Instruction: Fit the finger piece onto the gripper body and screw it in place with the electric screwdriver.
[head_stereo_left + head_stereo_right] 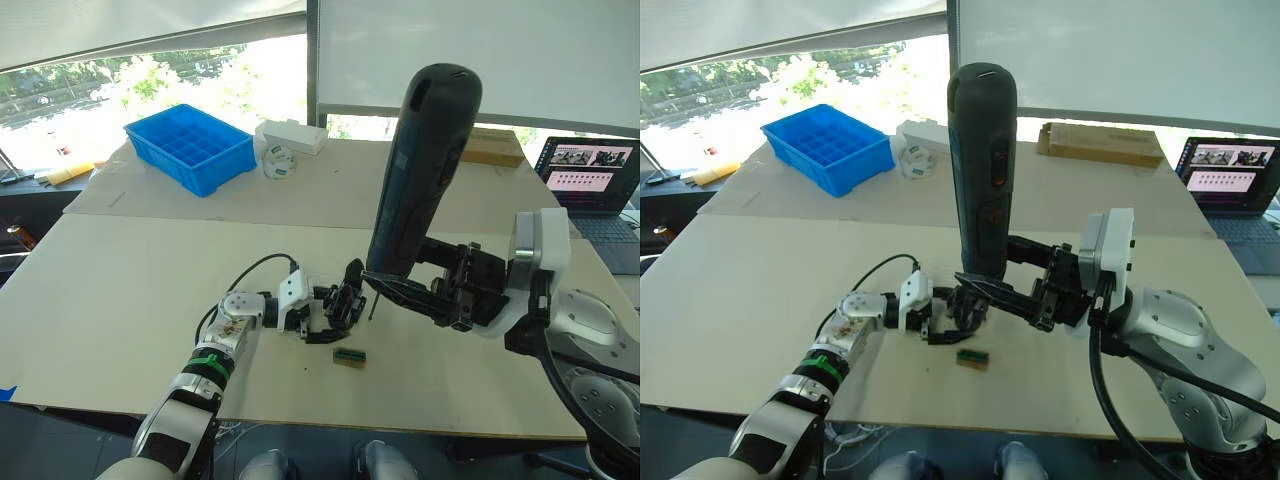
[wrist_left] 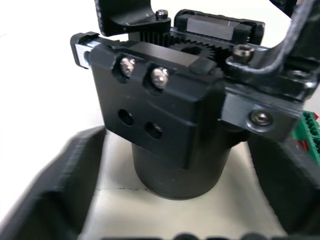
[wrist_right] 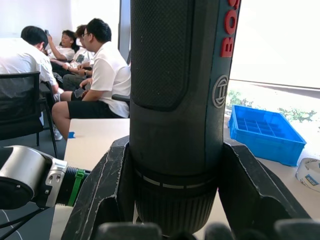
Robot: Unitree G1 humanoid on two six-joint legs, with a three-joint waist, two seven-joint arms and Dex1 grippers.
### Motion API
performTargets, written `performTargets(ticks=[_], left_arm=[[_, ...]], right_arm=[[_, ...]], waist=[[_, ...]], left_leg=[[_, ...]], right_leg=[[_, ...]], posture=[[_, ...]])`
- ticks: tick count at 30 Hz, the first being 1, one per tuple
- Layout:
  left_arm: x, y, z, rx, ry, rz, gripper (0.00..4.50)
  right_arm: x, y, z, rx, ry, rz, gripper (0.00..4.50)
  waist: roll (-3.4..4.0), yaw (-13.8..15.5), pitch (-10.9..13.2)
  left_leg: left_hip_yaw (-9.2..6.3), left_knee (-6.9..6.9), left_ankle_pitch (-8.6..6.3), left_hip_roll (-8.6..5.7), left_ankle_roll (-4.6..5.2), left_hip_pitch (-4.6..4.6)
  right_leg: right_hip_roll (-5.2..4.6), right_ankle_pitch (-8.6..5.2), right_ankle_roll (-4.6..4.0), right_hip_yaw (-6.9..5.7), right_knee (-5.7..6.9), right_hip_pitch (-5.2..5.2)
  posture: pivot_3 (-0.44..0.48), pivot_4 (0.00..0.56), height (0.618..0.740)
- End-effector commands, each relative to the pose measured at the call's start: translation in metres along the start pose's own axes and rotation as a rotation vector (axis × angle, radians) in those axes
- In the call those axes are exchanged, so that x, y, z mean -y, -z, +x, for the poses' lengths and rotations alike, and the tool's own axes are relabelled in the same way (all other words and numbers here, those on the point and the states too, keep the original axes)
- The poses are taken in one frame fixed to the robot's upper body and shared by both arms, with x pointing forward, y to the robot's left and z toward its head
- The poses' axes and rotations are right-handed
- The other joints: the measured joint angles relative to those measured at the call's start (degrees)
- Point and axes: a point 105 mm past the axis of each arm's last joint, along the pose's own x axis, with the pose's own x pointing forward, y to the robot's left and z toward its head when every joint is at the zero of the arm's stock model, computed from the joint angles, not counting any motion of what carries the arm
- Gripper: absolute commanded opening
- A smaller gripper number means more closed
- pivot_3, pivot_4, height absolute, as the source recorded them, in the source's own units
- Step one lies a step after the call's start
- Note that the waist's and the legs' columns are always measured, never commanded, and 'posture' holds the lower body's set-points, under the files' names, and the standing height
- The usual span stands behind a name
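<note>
The right end effector (image 1: 985, 287) is pinched around the lower end of the electric screwdriver (image 1: 982, 170), one black finger on each side of the barrel, as the right wrist view shows plainly. The screwdriver stands nearly upright over the bench (image 1: 120, 290), its thick top leaning slightly away, and its thin metal bit (image 1: 372, 309) points down just beside the gripper body (image 1: 338, 312).

The left end effector (image 1: 322, 318) sits low on the bench with its fingers spread around the gripper body. In the left wrist view the round base (image 2: 180, 170) of that body stands on the bench surface between the two fingers (image 2: 55, 190), and it is hard to tell whether they touch it. Two silver screws (image 2: 144, 71) show on its boxy upper block, with two empty holes below them.

A small green-brown block (image 1: 349, 356) lies on the bench just in front of the gripper body. Farther back are a blue compartment tray (image 1: 190, 146), a white box (image 1: 292, 135) and a roll of tape (image 1: 278, 163). A laptop (image 1: 592, 190) sits open at the far right. Seated people (image 3: 95, 75) appear beyond the bench in the right wrist view.
</note>
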Motion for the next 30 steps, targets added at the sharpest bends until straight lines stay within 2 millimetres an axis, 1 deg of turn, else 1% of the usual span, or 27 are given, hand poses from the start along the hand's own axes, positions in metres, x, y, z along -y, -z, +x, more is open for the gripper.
performTargets(ticks=[1,5,8,13,19,24,30], left_arm=[[-0.007,-0.008,-0.008,0.024,-0.061,0.037,4.48],[-0.001,-0.011,-0.015,0.042,-0.103,0.044,4.48],[0.006,-0.011,-0.014,0.043,-0.139,0.035,4.48],[0.012,-0.013,-0.005,0.06,-0.209,-0.016,4.48],[0.023,-0.009,0.006,0.046,-0.198,-0.043,4.48],[0.023,-0.008,0.01,0.036,-0.204,-0.04,4.48],[0.02,0.001,0.005,-0.001,-0.225,-0.035,4.48]], right_arm=[[-0.006,-0.016,-0.001,0.041,-0.018,-0.055,1.91],[-0.006,-0.016,-0.001,0.038,-0.016,-0.052,1.91],[-0.006,-0.015,-0.002,0.038,-0.014,-0.05,1.91],[-0.006,-0.015,-0.001,0.041,-0.013,-0.048,1.91],[-0.006,-0.015,-0.001,0.042,-0.013,-0.048,1.91],[-0.006,-0.015,-0.001,0.043,-0.014,-0.049,1.91],[-0.006,-0.015,-0.001,0.042,-0.014,-0.051,1.91]], waist=[[-0.01,0.0,0.0],[-0.01,-0.31,0.01],[-0.01,-0.21,0.01],[-0.01,0.11,0.01],[-0.01,0.04,0.01],[-0.01,0.04,0.01],[-0.01,0.04,0.01]], left_leg=[[0.0,0.0,0.0,0.0,0.0,0.0],[0.0,-0.02,0.0,0.02,0.0,0.0],[-0.01,-0.01,0.0,0.02,0.0,0.0],[-0.02,0.0,0.0,0.01,0.0,-0.02],[-0.02,-0.01,0.0,0.01,0.0,-0.01],[-0.02,-0.01,0.0,0.01,0.0,-0.01],[-0.02,0.0,0.0,0.01,0.0,0.0]], right_leg=[[0.0,0.0,0.0,0.0,0.0,0.0],[0.0,0.0,0.0,0.01,-0.01,0.0],[0.0,0.0,0.0,0.0,0.01,-0.01],[-0.03,0.01,0.02,0.0,-0.01,0.0],[-0.01,0.01,0.02,0.0,-0.01,0.0],[-0.02,0.01,0.02,0.0,-0.01,0.0],[-0.03,0.01,0.02,0.0,-0.01,0.01]], posture=[[0.0,0.15,0.74],[0.0,0.15,0.74],[0.0,0.15,0.74],[0.0,0.15,0.74],[0.0,0.15,0.74],[0.0,0.15,0.74],[0.0,0.15,0.74]])
